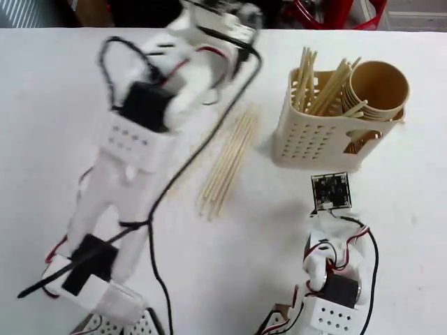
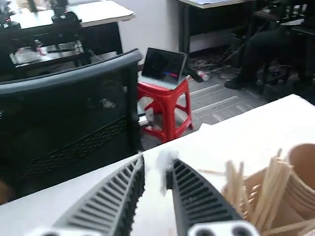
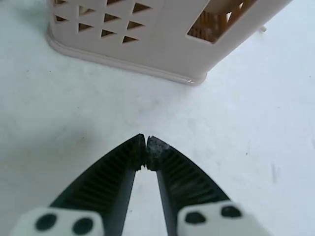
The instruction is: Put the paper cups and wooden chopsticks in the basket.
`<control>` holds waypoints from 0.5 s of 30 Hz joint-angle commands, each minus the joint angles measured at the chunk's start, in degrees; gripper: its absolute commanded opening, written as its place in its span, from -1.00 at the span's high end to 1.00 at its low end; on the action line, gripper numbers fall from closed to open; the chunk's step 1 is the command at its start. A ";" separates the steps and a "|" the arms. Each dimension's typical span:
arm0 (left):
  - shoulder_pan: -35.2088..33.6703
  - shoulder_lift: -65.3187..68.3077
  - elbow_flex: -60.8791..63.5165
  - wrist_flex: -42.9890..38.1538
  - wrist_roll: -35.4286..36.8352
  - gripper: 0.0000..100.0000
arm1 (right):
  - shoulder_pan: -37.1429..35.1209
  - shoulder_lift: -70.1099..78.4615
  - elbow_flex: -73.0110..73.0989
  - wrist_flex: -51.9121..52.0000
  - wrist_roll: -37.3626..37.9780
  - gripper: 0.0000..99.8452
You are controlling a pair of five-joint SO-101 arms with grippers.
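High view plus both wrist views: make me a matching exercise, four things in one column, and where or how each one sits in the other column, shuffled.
Things
1. paper cups
2. loose chopsticks
3. right gripper
4. red stool

Places or states
A. lying flat on the table beside the basket
B. on the floor beyond the table
C. stacked in one end of the basket
D. shut, tips together, over bare table near the basket's base

Pairs: 1-C, 2-A, 3-D, 4-B
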 commanded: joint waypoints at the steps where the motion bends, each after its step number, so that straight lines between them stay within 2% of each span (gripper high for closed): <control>1: -4.26 -0.22 4.31 6.07 -6.33 0.81 | -0.22 -0.75 0.44 0.22 0.53 0.96; 7: -8.92 13.58 17.93 2.90 -14.86 0.77 | -0.22 -0.75 0.44 0.92 0.70 0.96; 11: -9.71 24.75 16.97 1.85 -17.49 0.60 | -0.13 -0.75 0.44 0.92 0.70 0.96; 15: -8.92 31.96 12.04 5.27 -20.31 0.64 | -0.13 -0.75 0.44 0.92 1.76 0.96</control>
